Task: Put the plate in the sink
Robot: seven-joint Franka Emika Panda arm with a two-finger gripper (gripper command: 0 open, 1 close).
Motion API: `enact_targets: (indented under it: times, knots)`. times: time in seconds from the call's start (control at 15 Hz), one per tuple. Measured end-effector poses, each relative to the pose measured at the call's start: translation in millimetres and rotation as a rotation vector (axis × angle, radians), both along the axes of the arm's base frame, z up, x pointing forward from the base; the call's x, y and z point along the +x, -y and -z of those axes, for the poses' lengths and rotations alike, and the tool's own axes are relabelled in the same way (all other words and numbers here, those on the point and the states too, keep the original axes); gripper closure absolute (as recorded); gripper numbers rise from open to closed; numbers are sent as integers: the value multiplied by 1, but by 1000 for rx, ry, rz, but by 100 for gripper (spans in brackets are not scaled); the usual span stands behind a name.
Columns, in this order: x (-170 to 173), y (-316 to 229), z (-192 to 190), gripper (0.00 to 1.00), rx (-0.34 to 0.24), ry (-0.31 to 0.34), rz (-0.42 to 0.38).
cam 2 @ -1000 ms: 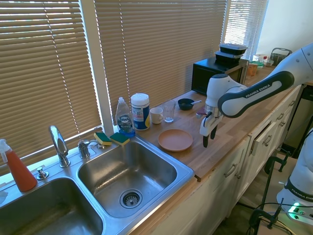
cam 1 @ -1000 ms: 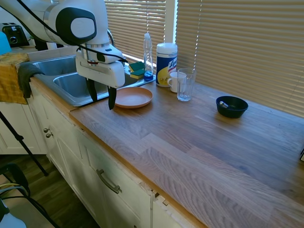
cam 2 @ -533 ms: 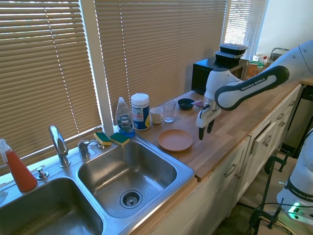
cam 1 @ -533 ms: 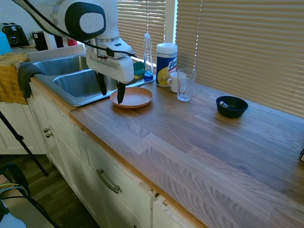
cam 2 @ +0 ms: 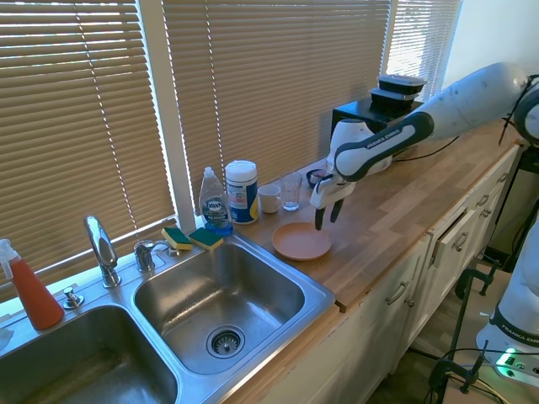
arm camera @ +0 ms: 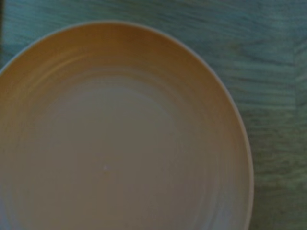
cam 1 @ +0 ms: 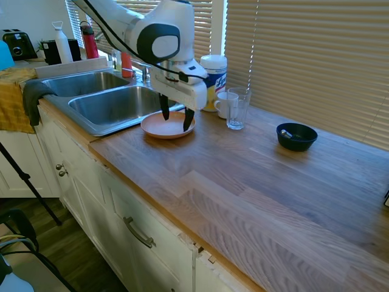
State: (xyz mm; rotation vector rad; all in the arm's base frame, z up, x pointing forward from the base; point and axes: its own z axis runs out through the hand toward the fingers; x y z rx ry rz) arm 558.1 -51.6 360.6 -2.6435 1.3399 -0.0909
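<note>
Now the plate (cam 1: 168,125) lies flat on the wooden countertop (cam 1: 255,176) just beside the sink (cam 2: 221,295), directly beneath the gripper (cam 1: 175,117). Its jaws hang spread and empty over the plate's far side, so the rim is the likely grasp point.

Ext 1 from counter end toward sink (cam 1: 91,100), ext 2 opposite, wrist close over plate (arm camera: 120,134)
</note>
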Motion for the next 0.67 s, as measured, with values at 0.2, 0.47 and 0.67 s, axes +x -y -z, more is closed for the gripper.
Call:
enact_targets:
  times: [0.2,0.47,0.67]
  knots:
    - [17,3,15,0,36,7,-48]
    - [29,11,35,0,64,9,-91]
    - [33,13,41,100,84,10,-113]
